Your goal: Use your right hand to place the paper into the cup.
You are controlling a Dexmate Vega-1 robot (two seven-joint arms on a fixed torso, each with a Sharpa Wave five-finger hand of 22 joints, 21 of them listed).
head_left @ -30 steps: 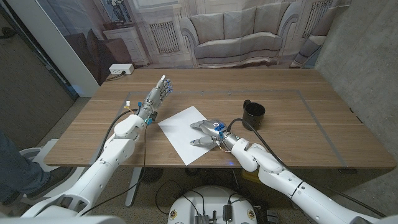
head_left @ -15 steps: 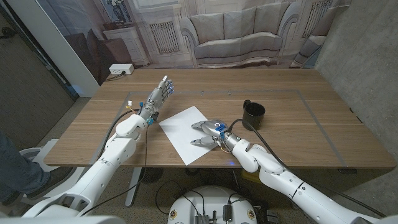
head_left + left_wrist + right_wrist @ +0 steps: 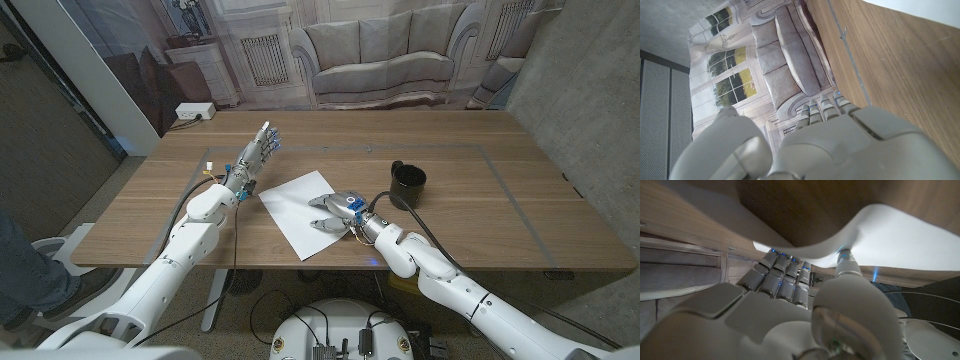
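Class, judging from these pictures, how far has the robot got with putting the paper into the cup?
Done: the right hand has reached the paper and its fingers bear on the sheet's edge, which buckles upward in the right wrist view.
In hand: gathering the sheet; most of it lies flat on the table.
Left: lifting it, carrying it to the dark cup and putting it inside.

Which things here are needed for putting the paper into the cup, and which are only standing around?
Needed:
- paper, white sheet on the table, one edge lifted
- cup, dark, beside the sheet
- right hand, pressing on the sheet's edge

Not needed:
- left hand, fingers apart, holding nothing
- white box on the table's back left corner
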